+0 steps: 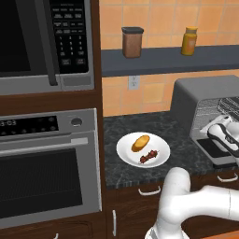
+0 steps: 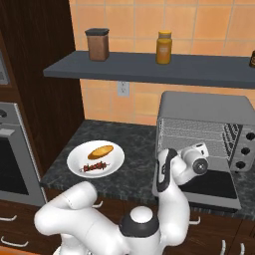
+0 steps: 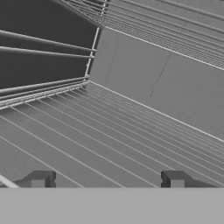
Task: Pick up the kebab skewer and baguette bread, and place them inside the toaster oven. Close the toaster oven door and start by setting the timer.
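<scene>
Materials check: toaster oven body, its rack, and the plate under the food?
Toaster oven: looks like matte grey metal, uniform dull sheen, no gloss.
Rack: thin parallel wires, likely bare steel; the hand view shows them light grey.
Plate: plain white, smooth and evenly lit, reads as glazed ceramic, though plastic can't be ruled out.

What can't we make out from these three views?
- Toaster oven: right side cut off by the frame edge in the left base view, so no knobs there.
- Door: dropped open; its near-left part is behind the arm in the right base view, handle not visible.
- Knobs: too small to read settings.
- Skewer: chunks too small to count.
- Claw: only open fingertips in the hand view.
</scene>
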Tool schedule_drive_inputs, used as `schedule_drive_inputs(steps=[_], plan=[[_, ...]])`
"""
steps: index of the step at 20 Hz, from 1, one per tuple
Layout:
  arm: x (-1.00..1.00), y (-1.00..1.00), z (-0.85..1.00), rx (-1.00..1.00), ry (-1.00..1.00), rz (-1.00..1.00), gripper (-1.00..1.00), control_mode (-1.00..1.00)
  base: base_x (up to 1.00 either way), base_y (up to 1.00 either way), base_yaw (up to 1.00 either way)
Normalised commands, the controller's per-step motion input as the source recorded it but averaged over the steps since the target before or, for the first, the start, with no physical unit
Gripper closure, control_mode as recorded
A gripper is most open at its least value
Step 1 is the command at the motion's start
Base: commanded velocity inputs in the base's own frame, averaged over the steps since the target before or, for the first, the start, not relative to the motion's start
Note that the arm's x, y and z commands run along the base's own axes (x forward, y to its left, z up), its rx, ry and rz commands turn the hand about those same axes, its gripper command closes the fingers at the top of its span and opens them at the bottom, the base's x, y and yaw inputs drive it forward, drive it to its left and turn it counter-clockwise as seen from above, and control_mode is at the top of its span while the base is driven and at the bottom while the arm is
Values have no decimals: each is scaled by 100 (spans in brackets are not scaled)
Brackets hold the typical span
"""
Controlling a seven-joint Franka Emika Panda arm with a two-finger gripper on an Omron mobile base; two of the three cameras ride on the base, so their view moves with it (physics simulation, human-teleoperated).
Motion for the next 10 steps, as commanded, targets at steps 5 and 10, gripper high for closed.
schedule_drive_inputs(steps=[5, 10], plan=[[-5, 14, -34, 17, 5, -6, 100, -100, 0, 0, 0], [-16, 16, -27, 22, 15, -10, 100, -100, 0, 0, 0]])
